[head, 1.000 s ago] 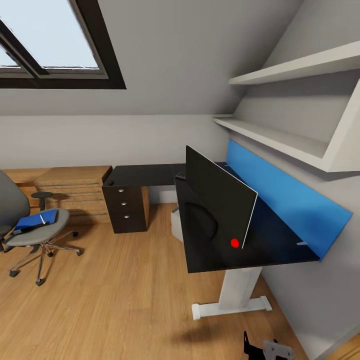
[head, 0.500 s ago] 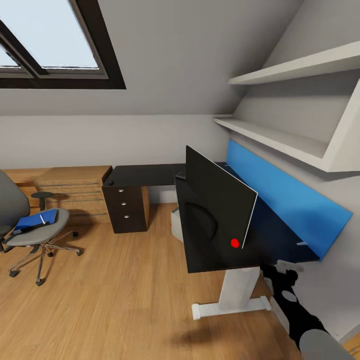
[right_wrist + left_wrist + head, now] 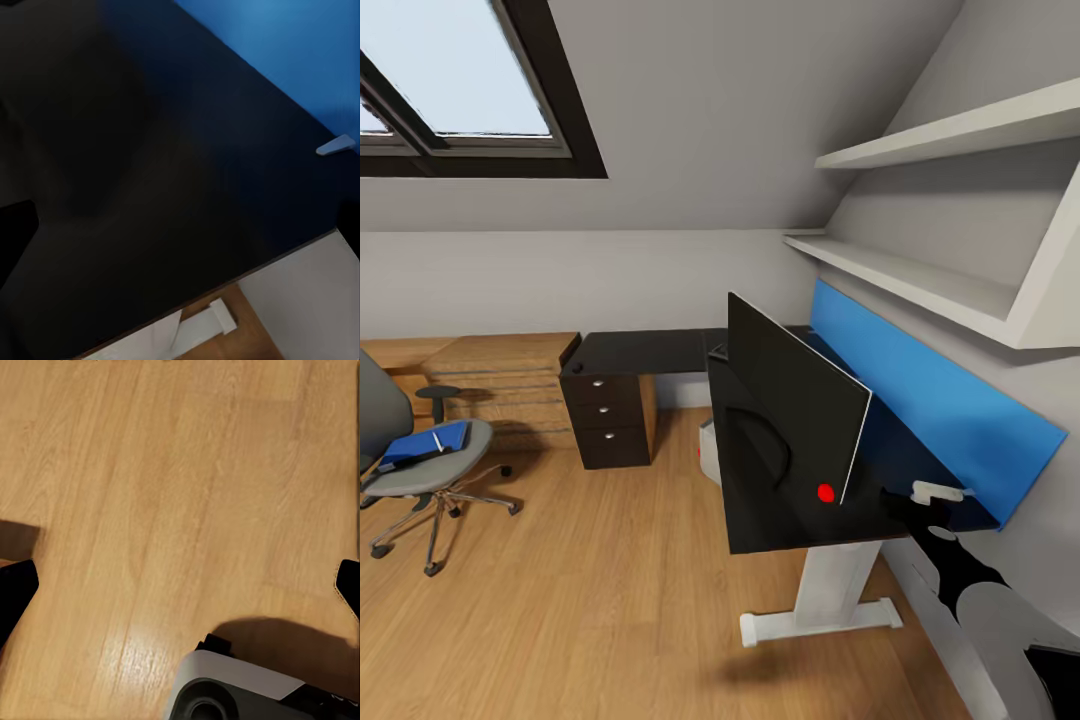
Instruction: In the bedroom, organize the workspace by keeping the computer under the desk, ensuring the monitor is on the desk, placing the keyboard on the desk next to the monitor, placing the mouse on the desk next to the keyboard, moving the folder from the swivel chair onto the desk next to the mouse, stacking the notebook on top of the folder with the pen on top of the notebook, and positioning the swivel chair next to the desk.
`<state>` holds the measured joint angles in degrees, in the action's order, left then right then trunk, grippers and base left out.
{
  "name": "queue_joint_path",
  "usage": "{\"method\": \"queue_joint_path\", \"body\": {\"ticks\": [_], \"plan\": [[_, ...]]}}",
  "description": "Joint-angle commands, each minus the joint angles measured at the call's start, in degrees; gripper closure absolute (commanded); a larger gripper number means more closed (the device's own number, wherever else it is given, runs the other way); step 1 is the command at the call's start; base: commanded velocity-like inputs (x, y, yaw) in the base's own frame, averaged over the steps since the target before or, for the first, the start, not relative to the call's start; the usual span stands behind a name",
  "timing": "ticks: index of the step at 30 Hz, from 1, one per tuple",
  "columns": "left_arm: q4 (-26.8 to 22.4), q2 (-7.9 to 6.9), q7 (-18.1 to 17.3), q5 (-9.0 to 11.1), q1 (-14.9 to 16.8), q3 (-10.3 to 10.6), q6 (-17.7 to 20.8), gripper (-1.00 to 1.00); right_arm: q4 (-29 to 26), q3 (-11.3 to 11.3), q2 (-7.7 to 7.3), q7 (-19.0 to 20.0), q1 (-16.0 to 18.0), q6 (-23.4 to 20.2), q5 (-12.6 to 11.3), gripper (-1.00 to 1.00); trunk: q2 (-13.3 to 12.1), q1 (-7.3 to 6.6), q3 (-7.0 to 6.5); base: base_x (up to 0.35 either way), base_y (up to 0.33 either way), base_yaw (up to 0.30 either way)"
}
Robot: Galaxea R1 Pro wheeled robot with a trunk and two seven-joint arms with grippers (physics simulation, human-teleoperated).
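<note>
The black monitor (image 3: pixel 790 400) stands on the black-topped desk (image 3: pixel 650 350), in front of its blue back panel (image 3: pixel 930 400). Under the desk the light grey computer (image 3: pixel 707 452) peeks out. At the left, the grey swivel chair (image 3: pixel 400 480) carries the blue folder and notebook (image 3: pixel 422 441) with the white pen (image 3: pixel 437 440) on top. My right gripper (image 3: pixel 920 505) hovers over the desk's near end, beside the monitor's red-dotted corner, open and empty. Above bare wood floor, my left gripper (image 3: pixel 180 585) is open and empty. The keyboard and mouse are too dark to make out.
A black three-drawer unit (image 3: pixel 608 415) holds up the desk's far wing. A low light-wood cabinet (image 3: pixel 500 385) lines the back wall. White shelves (image 3: pixel 920 275) jut out above the desk. The desk's white leg (image 3: pixel 825 590) stands on wood floor (image 3: pixel 590 580).
My right arm has risen from the picture's lower edge to the desk's near end. The head camera has turned slightly, so the whole scene has slid left.
</note>
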<state>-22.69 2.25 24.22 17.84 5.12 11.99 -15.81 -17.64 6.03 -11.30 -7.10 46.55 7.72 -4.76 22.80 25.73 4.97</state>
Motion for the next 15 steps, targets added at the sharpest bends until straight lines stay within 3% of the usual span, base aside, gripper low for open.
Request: {"method": "queue_joint_path", "body": {"ticks": [1, 9, 15], "plan": [[0.01, -0.03, 0.39, 0.52, 0.06, 0.49, -0.26, -1.0, 0.24, -0.07, -0.12, 0.09, 0.16, 0.17, -0.51, -1.0, 0.12, 0.05, 0.12, 0.202, -0.184, 0.0], [0.01, -0.01, 0.41, 0.53, 0.07, 0.43, -0.38, -1.0, 1.06, 0.02, -2.08, 0.48, 0.52, -0.13, -0.67, -1.0, 0.12, 0.05, 0.12, 0.169, -0.161, 0.0], [0.01, -0.05, 0.47, 0.53, 0.05, 0.27, -0.44, -1.0, 1.16, 0.03, -2.42, 0.51, 0.55, -0.16, -1.89, -1.0, 0.12, 0.05, 0.12, 0.091, -0.084, 0.0]]}}
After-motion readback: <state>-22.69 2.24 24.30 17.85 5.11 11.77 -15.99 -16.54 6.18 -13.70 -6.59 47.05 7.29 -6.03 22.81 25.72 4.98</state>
